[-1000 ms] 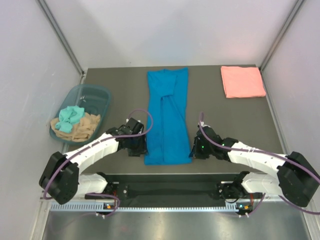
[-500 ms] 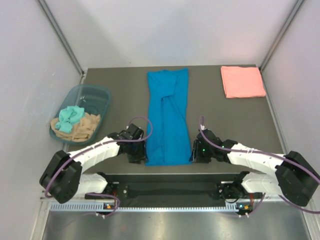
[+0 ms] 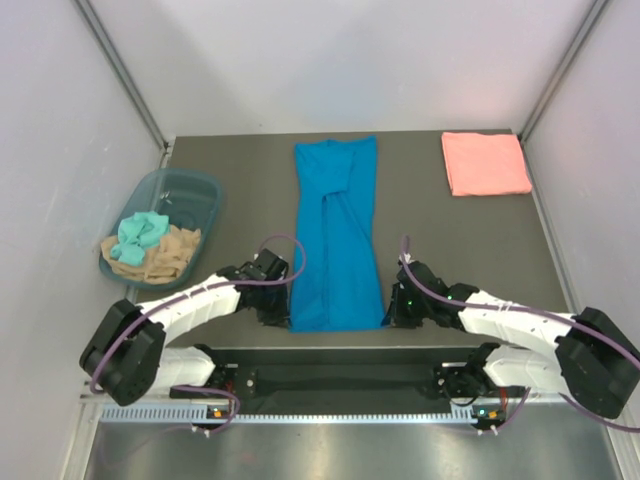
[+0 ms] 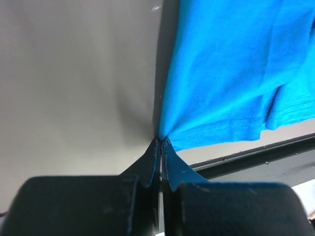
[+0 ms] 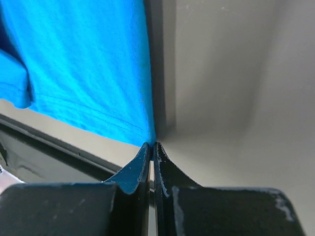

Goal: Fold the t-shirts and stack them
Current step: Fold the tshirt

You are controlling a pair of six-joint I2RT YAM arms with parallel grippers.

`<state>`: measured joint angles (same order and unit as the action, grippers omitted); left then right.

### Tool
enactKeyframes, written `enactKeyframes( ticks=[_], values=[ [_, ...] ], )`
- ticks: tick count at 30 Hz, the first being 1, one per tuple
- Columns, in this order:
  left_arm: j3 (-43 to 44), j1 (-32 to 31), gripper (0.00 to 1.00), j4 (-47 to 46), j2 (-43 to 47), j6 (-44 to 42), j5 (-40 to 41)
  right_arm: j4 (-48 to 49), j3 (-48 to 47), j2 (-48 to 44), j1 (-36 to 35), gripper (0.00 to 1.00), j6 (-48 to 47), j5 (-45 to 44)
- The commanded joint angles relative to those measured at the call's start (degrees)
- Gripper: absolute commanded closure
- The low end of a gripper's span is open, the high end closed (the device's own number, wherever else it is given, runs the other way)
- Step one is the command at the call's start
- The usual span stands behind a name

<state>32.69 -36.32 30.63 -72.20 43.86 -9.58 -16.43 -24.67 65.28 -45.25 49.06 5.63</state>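
While the blue t-shirt [image 3: 335,230] lies flat, left hand [image 4: 161,141] and right hand [image 5: 151,145] — both clamped — pinch its near corners.

A t-shirt [image 3: 335,240] lies lengthwise down the middle of the table [image 3: 240,160], with the left gripper [image 4: 161,142] and right gripper [image 5: 150,145] at its near corners. A second t-shirt [image 3: 485,163] sits far right. At the left edge, a tub [image 3: 195,185] holds cloths [image 3: 150,245].

One blue t-shirt [image 3: 335,235], one pink t-shirt [image 3: 485,163], one plastic tub [image 3: 190,192], one left hand [image 4: 161,141], one right hand [image 5: 151,145]
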Motion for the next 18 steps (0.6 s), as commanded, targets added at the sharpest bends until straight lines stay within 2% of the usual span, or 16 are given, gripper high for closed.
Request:
enactKeyframes(
  ticks=[1,7,8,9,12,14,18],
  values=[
    [2.82,-0.6,1.0,4.17,1.28,-0.26,1.59,-3.0,0.23,-3.39,-1.06,1.0,-1.33,0.08],
    [2.73,-1.92,1.0,3.64,3.21,1.85,-1.14,-2.65,0.67,-4.63,-1.77,1.0,-0.37,1.84],
    [2.73,-1.92,0.96,4.17,3.56,1.85,-0.96,-2.65,1.19,-4.98,-1.85,1.0,-0.02,1.76],
    [2.73,-1.92,0.76,4.35,3.74,1.93,-0.7,-2.65,1.55,-5.42,-1.94,1.0,0.16,1.49],
    [2.47,-1.92,0.6,4.79,4.53,1.94,0.09,-2.65,2.34,-6.39,-1.94,1.0,0.42,1.23],
    [1.86,-2.01,0.55,2.43,5.23,1.41,-1.31,-2.21,2.6,-6.39,-1.85,1.0,0.42,1.31],
    [-1.91,-1.92,0.53,-0.56,5.14,4.21,-1.49,-1.68,2.69,-6.39,-1.94,1.0,0.69,1.32]
  ],
)
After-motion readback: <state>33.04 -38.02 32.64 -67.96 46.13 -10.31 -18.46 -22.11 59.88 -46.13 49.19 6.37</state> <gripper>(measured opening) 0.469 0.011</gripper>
